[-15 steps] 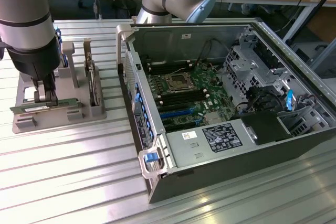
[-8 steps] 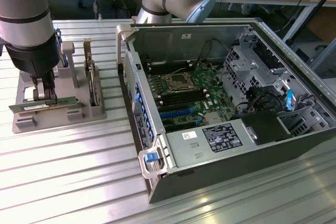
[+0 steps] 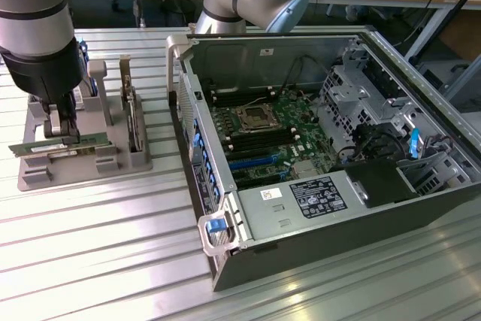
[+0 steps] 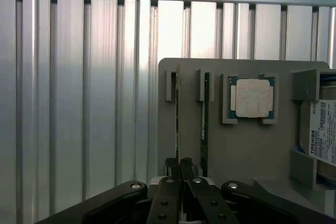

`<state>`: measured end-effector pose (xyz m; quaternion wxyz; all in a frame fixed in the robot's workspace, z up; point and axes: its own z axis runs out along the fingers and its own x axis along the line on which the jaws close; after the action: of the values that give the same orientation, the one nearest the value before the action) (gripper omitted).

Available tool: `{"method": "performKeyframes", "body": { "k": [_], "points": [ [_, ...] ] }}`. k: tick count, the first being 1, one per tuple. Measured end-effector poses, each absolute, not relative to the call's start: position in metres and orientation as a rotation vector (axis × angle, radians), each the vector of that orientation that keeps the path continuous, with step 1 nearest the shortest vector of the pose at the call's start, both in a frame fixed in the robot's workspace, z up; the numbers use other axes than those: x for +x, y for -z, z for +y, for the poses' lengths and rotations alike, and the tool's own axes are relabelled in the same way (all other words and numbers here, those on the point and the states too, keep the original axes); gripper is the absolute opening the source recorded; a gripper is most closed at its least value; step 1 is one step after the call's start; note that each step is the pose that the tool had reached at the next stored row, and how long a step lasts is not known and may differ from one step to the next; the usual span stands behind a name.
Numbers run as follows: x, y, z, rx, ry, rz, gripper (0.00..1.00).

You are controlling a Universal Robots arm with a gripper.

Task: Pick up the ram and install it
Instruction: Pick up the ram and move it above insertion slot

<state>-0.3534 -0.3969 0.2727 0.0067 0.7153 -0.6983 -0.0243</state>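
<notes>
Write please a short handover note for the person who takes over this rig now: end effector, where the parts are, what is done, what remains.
End effector: shut on the ram, gripping near its middle.
Ram: at the gray holder on the exterior view's left, beside a second stick. Whether it is clear of its slot I cannot tell.
Computer case: open, on the exterior view's right, motherboard exposed.
Done: the grasp.
Left: the ram is not yet in the motherboard.
</notes>
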Motion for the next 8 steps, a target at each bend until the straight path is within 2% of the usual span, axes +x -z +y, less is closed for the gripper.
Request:
{"method": "performKeyframes", "body": {
  "k": [8],
  "points": [
    [-0.3534,-0.2816,-0.3969,2.239,0.079,-2.186,0.12]
  ]
}}
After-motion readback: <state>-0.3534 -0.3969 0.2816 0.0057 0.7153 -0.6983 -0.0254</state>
